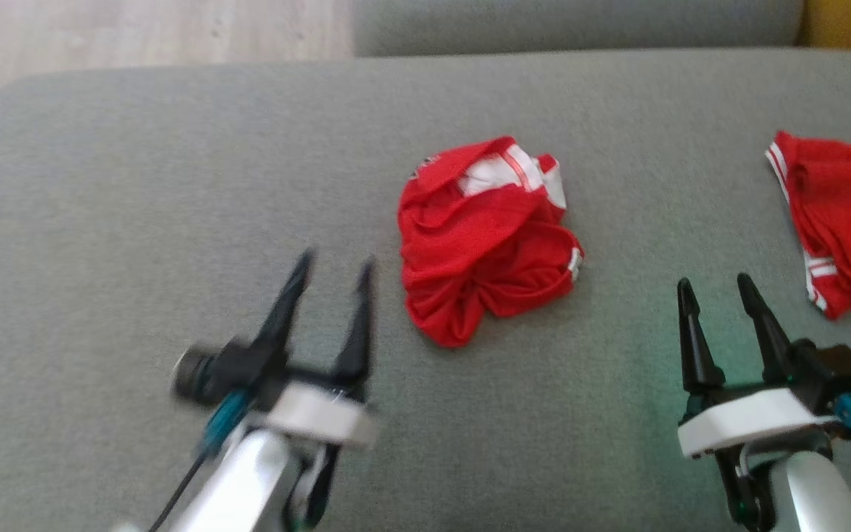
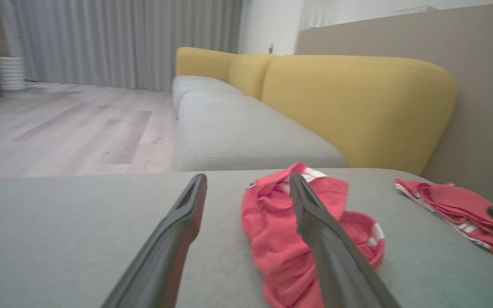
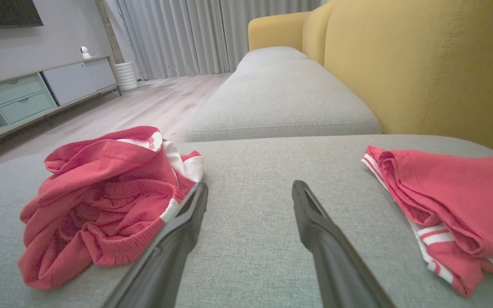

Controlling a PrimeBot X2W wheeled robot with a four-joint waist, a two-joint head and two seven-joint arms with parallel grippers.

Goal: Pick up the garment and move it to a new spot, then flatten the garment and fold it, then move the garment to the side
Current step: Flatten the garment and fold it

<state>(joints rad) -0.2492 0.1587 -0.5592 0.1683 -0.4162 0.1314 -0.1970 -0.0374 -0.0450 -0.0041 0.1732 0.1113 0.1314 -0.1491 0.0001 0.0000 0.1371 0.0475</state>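
Observation:
A crumpled red garment with white trim lies in a heap at the middle of the grey sofa seat. It also shows in the left wrist view as the red garment and in the right wrist view as the red garment. My left gripper stands open just left of the heap, not touching it; the left gripper holds nothing. My right gripper is open to the heap's right, over bare cushion, and the right gripper is empty too.
A second red garment with white stripes lies folded at the seat's right edge, also seen as the folded garment. A yellow backrest rises behind it. Another grey seat cushion adjoins beyond, with wooden floor past the seat's far edge.

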